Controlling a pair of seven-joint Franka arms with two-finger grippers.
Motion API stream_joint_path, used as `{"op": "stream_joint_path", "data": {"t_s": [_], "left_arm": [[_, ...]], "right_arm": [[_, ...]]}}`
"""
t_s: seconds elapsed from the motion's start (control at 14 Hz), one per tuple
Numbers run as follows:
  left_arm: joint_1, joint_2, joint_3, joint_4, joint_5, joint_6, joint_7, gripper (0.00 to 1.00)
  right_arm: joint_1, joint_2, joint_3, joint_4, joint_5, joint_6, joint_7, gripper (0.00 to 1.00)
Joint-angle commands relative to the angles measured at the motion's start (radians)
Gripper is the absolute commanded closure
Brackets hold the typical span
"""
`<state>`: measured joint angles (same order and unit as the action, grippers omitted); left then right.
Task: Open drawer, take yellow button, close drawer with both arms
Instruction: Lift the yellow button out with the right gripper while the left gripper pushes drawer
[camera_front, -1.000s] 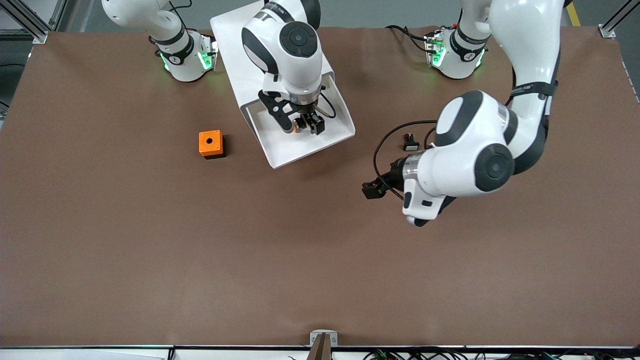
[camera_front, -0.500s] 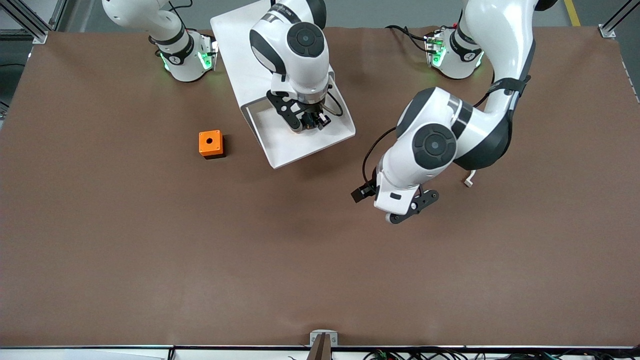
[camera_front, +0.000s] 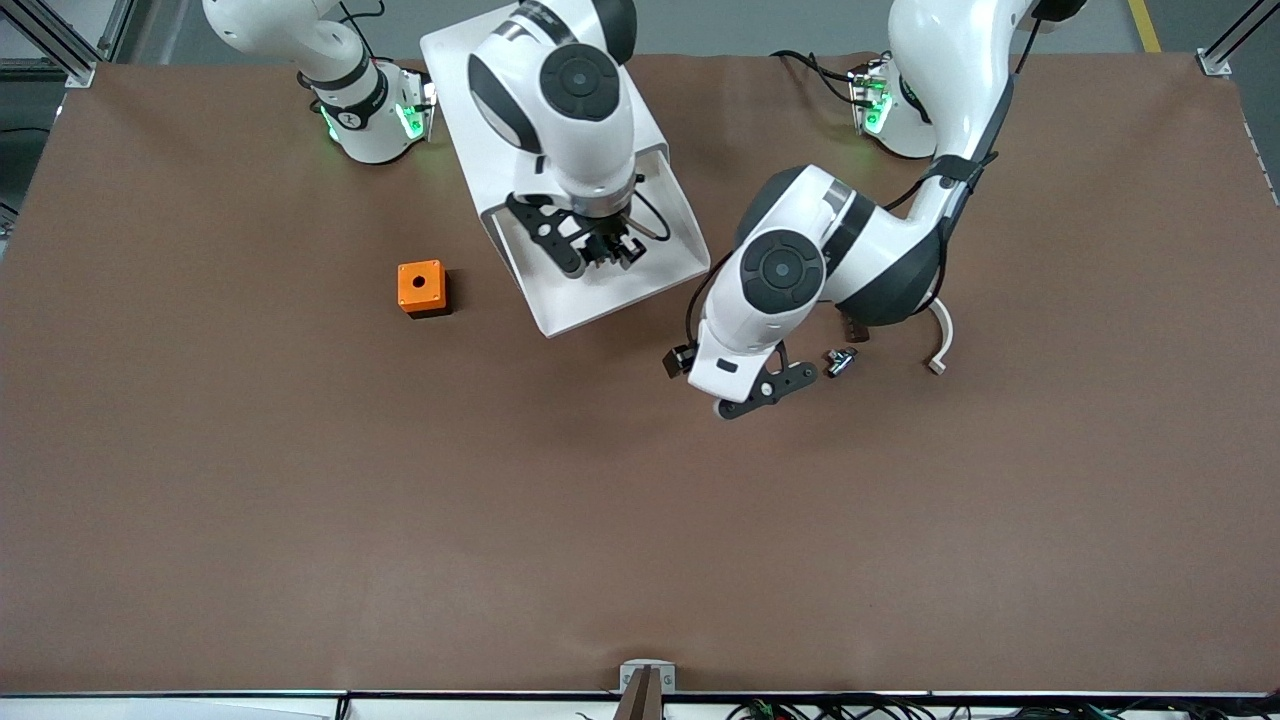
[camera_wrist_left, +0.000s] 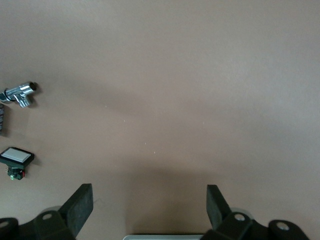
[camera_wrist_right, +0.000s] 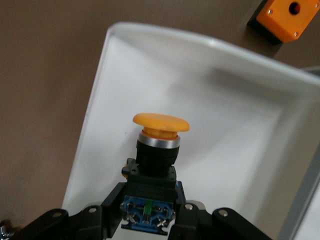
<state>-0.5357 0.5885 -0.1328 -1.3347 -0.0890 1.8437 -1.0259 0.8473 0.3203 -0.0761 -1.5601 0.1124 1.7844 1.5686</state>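
Left gripper (camera_wrist_left: 149, 202) swung toward open drawer (camera_front: 560, 310), fingers wide, empty, over bare table (camera_front: 400, 500); right gripper (camera_wrist_right: 150, 220) clamps button (camera_wrist_right: 157, 145) above it.

- the light was bright and even, coming from above.
- soft shadows lay on the brown table (camera_front: 300, 500) under both arms.
- the right wrist view looked a bit blurry.

No legible text, labels, brands, numbers or signs in any view.
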Motion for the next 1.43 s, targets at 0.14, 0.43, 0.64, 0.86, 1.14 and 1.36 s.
{"op": "stream_joint_path", "data": {"t_s": [0.14, 0.43, 0.64, 0.86, 1.14, 1.36], "left_arm": [[0.000, -0.009, -0.004, -0.009, 0.025, 0.014, -0.005, 0.00], [-0.027, -0.009, -0.004, -0.009, 0.025, 0.016, -0.105, 0.00], [-0.050, -0.007, -0.004, -0.009, 0.025, 0.023, -0.163, 0.00], [-0.075, 0.014, -0.005, -0.005, 0.031, 0.039, -0.160, 0.00], [-0.081, 0.017, -0.018, -0.006, 0.015, 0.039, -0.154, 0.00], [-0.107, 0.019, -0.019, -0.006, 0.012, 0.039, -0.154, 0.00]], "right_arm": [[-0.230, -0.052, 0.009, 0.068, 0.036, -0.147, -0.371, 1.00], [-0.437, -0.053, 0.006, 0.051, 0.033, -0.206, -0.748, 1.00], [-0.604, -0.044, 0.005, 0.006, 0.021, -0.174, -1.043, 1.00], [-0.764, -0.009, 0.005, -0.047, -0.031, -0.064, -1.341, 1.00], [-0.921, 0.048, 0.005, -0.121, -0.036, 0.110, -1.651, 0.99], [-0.984, 0.121, 0.005, -0.121, -0.039, 0.216, -1.769, 0.98]]}}
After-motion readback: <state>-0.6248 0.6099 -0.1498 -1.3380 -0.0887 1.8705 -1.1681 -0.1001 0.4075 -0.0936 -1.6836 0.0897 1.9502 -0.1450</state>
